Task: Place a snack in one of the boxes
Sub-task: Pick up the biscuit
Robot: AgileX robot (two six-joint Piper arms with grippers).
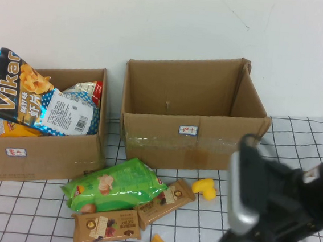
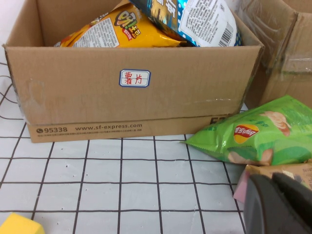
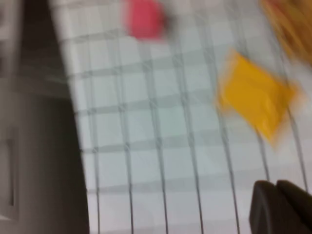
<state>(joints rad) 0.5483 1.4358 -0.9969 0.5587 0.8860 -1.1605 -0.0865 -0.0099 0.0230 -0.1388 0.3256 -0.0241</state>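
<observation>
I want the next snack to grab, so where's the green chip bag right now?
In the high view the green chip bag lies on the checkered table, left of centre, just in front of the gap between the two boxes, overlapping the brown snack bars.

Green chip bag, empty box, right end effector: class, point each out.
Green chip bag (image 1: 118,185), high view, middle of its front.
Empty box (image 1: 188,136), high view, front wall near its label.
Right end effector (image 3: 278,207), right wrist view, between its shut fingertips.
</observation>
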